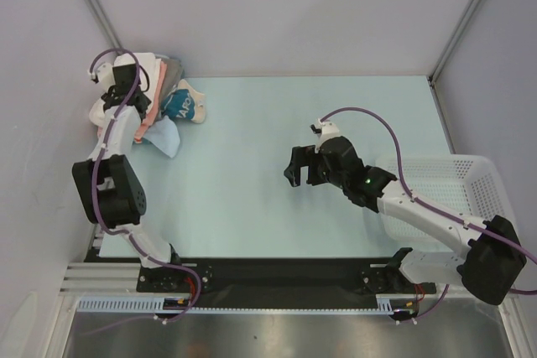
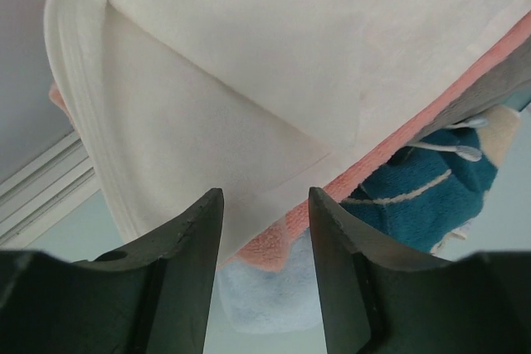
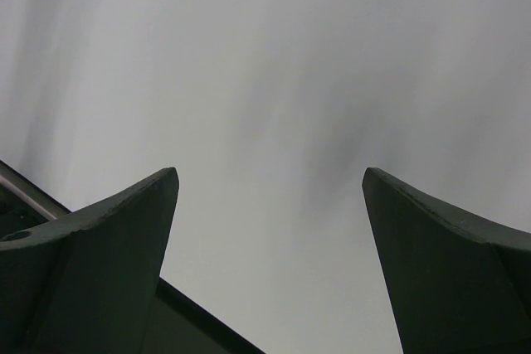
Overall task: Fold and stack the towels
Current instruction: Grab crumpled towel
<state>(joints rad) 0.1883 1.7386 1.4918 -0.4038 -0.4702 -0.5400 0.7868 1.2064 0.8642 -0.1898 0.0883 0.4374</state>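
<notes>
The towels lie in a heap at the table's far left corner. The white towel (image 2: pixel 249 80) is on top, folded, with a salmon-pink towel (image 2: pixel 282 238) and a light blue towel (image 2: pixel 265 288) showing under its edge and a grey towel (image 2: pixel 498 89) at the right. From above, the white towel (image 1: pixel 101 111), pink (image 1: pixel 153 123), blue (image 1: pixel 168 138) and grey (image 1: pixel 173 73) towels show around my left gripper (image 1: pixel 127 88). That left gripper (image 2: pixel 265 205) stands open just over the pile's edge, gripping nothing. My right gripper (image 1: pixel 300 173) hangs wide open above mid-table, its view (image 3: pixel 270 180) showing mostly bare table top.
A small teal bundle with white print (image 1: pixel 181 105) rests against the pile's right side, also seen in the left wrist view (image 2: pixel 415 196). A white mesh basket (image 1: pixel 470 182) sits at the table's right edge. The enclosure walls stand close behind the pile.
</notes>
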